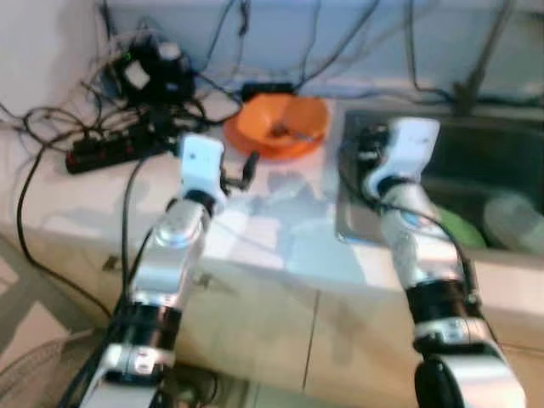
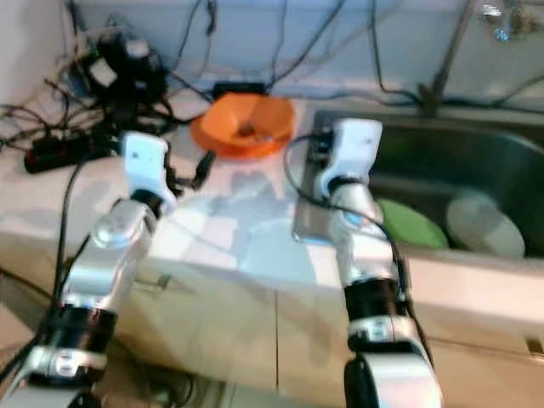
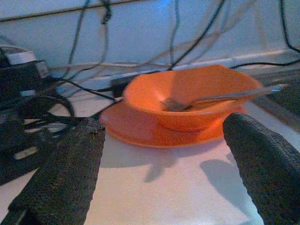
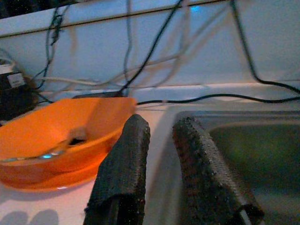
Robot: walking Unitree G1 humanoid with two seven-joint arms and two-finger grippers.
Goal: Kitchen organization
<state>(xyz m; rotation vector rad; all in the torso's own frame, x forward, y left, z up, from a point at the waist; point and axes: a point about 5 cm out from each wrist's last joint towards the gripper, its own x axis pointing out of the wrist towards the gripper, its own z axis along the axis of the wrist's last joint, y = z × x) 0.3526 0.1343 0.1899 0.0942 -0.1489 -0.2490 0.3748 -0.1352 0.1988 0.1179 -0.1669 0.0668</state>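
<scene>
Two grippers: left [image 3: 164,168], right [image 4: 159,173]; one orange bowl [image 3: 187,96].

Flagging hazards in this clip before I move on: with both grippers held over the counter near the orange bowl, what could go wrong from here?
1. A spoon lies loose in the orange bowl, its handle past the rim; lifting or tilting the bowl could tip it out.
2. Cables and a power strip crowd the counter beside the open left gripper; a sideways move could snag them.
3. The right gripper is at the sink edge and might clip it.
</scene>
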